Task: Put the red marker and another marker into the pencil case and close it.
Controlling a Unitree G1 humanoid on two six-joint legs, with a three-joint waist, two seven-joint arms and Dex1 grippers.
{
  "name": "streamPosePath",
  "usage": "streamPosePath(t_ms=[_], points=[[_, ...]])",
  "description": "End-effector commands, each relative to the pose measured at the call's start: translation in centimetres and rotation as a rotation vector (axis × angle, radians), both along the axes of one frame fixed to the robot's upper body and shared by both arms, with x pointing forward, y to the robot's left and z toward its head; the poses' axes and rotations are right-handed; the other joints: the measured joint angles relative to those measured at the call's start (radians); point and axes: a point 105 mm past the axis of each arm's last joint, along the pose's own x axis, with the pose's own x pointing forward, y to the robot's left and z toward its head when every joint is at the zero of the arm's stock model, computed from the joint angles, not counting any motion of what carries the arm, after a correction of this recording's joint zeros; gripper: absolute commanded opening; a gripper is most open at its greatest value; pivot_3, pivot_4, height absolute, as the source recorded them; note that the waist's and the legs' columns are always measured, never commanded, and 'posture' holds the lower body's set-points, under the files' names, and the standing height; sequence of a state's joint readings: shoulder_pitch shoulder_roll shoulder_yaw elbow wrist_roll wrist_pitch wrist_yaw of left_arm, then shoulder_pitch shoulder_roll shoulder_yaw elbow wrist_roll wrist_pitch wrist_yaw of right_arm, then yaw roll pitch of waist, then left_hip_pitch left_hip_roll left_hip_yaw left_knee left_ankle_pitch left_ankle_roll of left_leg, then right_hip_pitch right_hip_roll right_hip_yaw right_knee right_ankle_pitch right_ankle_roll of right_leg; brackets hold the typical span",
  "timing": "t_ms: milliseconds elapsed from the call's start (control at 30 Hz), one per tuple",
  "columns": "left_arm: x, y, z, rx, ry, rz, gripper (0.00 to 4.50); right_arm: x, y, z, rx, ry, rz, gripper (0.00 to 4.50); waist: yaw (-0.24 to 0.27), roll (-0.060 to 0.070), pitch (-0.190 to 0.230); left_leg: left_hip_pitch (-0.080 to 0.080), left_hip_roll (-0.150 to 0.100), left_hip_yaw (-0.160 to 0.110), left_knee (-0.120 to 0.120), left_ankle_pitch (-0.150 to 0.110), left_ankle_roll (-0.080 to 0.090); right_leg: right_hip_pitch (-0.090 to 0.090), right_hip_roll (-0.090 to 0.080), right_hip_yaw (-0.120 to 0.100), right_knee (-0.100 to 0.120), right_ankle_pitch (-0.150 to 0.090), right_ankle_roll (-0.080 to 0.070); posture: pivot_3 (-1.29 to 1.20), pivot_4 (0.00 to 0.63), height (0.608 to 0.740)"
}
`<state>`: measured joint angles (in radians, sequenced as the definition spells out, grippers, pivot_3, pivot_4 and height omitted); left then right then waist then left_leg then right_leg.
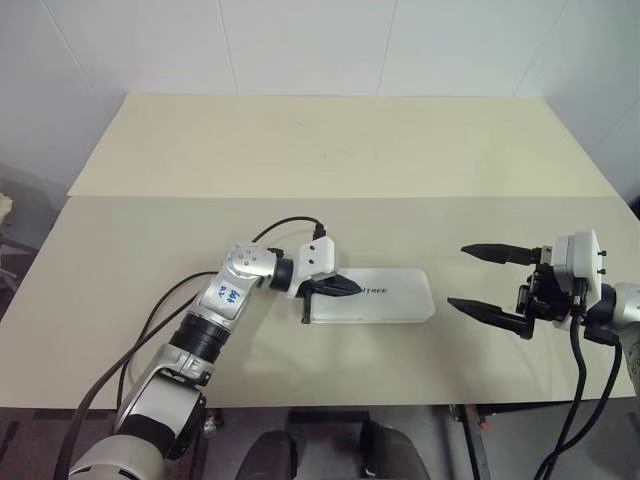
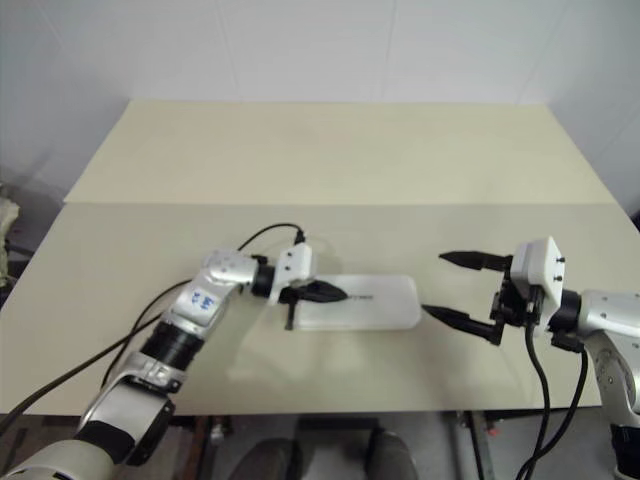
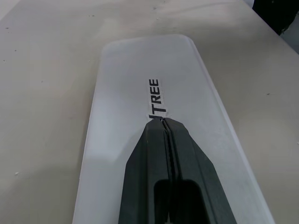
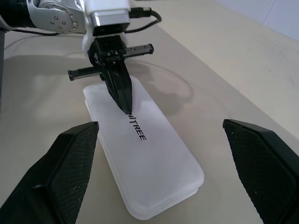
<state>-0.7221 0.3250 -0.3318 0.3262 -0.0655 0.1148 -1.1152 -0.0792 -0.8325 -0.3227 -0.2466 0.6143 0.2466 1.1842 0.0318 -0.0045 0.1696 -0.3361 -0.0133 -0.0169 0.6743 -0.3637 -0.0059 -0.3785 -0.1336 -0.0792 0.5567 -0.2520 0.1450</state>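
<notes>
While the left gripper (image 1: 350, 287) is pressed shut on the closed pencil case (image 1: 395, 297), the right gripper (image 1: 488, 280) is held open beside it — on a beige table (image 1: 330, 150), white walls (image 1: 300, 45) behind.

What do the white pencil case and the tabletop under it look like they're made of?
The flat white rectangular pencil case looks like frosted, slightly translucent plastic: smooth matte lid, rounded moulded corners, a visible seam at the rim. The pale beige tabletop looks like matte laminate or painted board; its plain, grainless surface leaves that open.
</notes>
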Motion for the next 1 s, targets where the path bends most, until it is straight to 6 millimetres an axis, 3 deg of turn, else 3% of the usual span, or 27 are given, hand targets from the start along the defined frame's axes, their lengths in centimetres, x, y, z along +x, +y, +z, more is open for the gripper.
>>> streamPosePath(t_ms=[33,233,367,467,600,767,867,1000], points=[[-0.5,-0.5,-0.6,0.05,0.009,-0.022,0.03,-0.5,0.2,0.8,0.014,-0.043,0.0,4.5,0.0,0.0,0.0,0.0,0.0,0.0,0.0,0.0,0.0,0.0,0.0,0.0,0.0,0.0,0.0,0.0,0.15,0.74],[-1.3,-0.9,-0.6,0.05,0.029,-0.043,0.03,-0.2,0.5,0.4,0.028,-0.039,0.006,4.5,-0.001,0.0,0.0,0.0,0.0,0.0,0.0,0.0,0.0,0.0,0.0,0.0,0.0,0.0,0.0,0.0,0.15,0.74],[-1.1,-0.4,0.9,-0.063,0.026,0.009,0.03,0.2,0.7,0.0,0.038,-0.037,0.02,4.5,-0.005,0.0,0.0,0.001,0.0,0.0,0.0,0.0,0.0,0.0,0.0,0.0,0.0,0.0,0.0,0.0,0.15,0.74],[-0.6,1.4,3.3,-0.207,-0.01,0.075,0.03,0.9,0.9,-0.3,0.049,-0.044,0.032,4.5,-0.006,0.0,0.0,0.0,0.0,-0.001,0.0,0.0,0.0,0.0,0.0,0.0,0.0,0.0,0.0,0.0,0.15,0.74],[-0.2,3.9,4.8,-0.289,-0.068,0.152,0.03,1.7,0.9,-0.5,0.056,-0.051,0.046,4.5,-0.007,0.0,0.0,0.001,0.001,-0.001,0.0,0.0,0.0,0.0,0.0,0.0,0.0,0.0,0.0,0.0,0.15,0.74],[-0.7,9.1,5.9,-0.383,-0.068,0.273,0.03,2.5,0.8,-1.0,0.046,-0.044,0.079,4.5,-0.009,0.0,0.0,0.0,0.001,-0.001,0.0,0.0,0.0,0.0,0.0,0.0,0.0,0.0,0.0,0.0,0.15,0.74],[-1.9,11.5,5.7,-0.403,-0.071,0.305,0.63,3.0,0.2,-1.1,0.035,-0.041,0.087,4.5,-0.009,0.001,0.0,0.0,0.001,-0.001,-0.001,-0.001,-0.001,-0.001,0.0,0.0,0.0,0.0,0.0,0.0,0.15,0.74],[-3.5,12.9,5.8,-0.424,-0.064,0.3,1.95,3.5,-0.2,-1.2,0.028,-0.048,0.093,4.5,-0.005,0.001,0.001,0.0,0.001,-0.002,-0.001,-0.002,-0.001,-0.001,0.0,0.0,0.0,0.0,0.0,0.0,0.15,0.74]])
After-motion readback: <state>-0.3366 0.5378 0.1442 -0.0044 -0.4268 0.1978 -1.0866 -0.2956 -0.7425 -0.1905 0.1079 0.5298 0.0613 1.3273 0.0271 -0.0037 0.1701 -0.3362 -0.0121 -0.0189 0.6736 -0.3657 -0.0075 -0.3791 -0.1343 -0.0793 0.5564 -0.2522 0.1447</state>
